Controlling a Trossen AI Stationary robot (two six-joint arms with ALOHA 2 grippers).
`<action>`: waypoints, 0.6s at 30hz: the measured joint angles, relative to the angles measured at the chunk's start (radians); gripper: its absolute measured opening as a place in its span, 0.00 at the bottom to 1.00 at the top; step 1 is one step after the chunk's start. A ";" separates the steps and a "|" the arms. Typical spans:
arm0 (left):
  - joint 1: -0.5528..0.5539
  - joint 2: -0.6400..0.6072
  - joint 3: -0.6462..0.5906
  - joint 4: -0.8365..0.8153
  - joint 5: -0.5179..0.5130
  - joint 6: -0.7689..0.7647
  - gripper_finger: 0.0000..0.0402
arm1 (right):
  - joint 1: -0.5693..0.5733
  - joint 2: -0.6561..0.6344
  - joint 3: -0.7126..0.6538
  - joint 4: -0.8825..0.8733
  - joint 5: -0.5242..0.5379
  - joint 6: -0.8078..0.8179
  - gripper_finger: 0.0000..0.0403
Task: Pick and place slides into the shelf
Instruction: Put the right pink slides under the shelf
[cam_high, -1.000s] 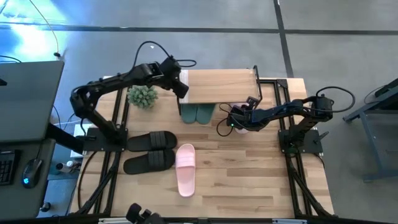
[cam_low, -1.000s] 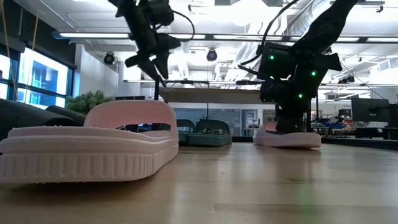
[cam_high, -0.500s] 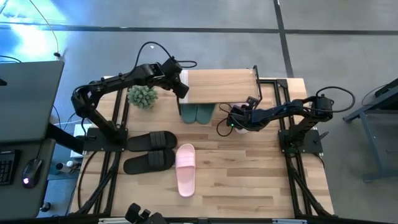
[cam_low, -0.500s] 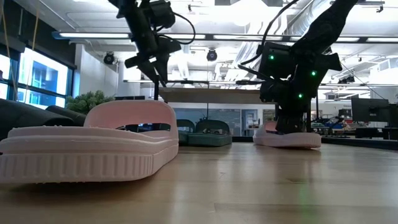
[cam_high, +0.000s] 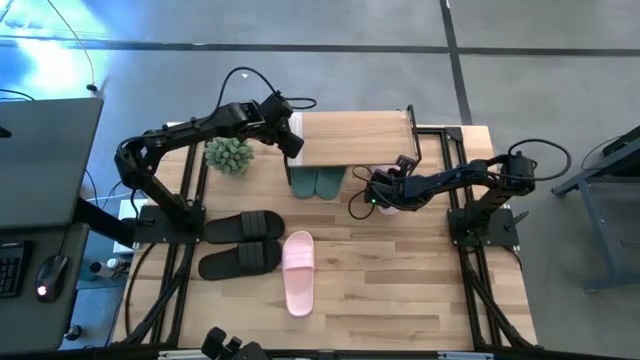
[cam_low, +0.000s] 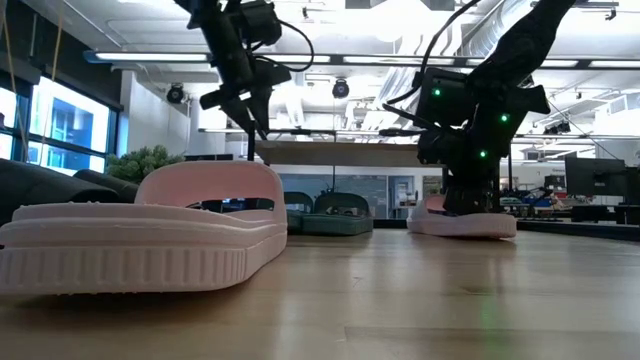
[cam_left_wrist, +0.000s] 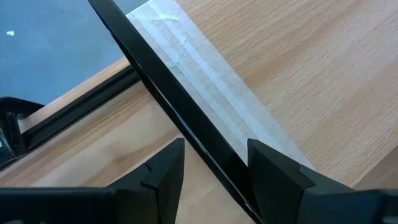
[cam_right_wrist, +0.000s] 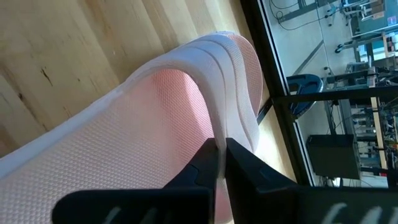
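The shelf (cam_high: 352, 140), a wood plank on black legs, stands at the table's far middle. Two dark green slides (cam_high: 317, 183) lie under it with their heels sticking out. My left gripper (cam_high: 293, 145) is at the shelf's left edge, astride its black rail. My right gripper (cam_high: 378, 197) is shut on a pale pink slide (cam_low: 460, 222) by the shelf's right part. The other pink slide (cam_high: 298, 272) lies on its sole at the table's middle. Two black slides (cam_high: 240, 242) lie to its left. My left gripper comes steeply from above onto the shelf's black left edge rail (cam_left_wrist: 155, 81). One finger is on each side of the rail, which is narrower than the gap between them, and the fingers lie across it. The shelf stands on its legs. My right gripper pinches the edge of the pink slide's strap (cam_right_wrist: 231, 93) between its two shut fingers. It comes slanting down from the table's right side. The slide's sole (cam_low: 462, 230) rests flat on the table.
A small green plant (cam_high: 229, 153) stands left of the shelf, close under my left arm. The near half of the table (cam_high: 400, 290), right of the loose pink slide, is bare wood. A desk with a keyboard stands beyond the left edge.
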 joint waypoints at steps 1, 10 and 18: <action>0.000 0.000 0.000 0.000 0.000 -0.004 0.39 | 0.000 0.000 0.000 0.000 0.000 0.000 0.01; 0.000 0.000 0.000 0.008 0.017 -0.017 0.21 | 0.000 0.000 -0.001 -0.001 0.001 -0.001 0.01; 0.002 -0.002 0.000 0.004 0.021 -0.002 0.15 | 0.000 0.000 -0.001 -0.002 0.003 0.006 0.01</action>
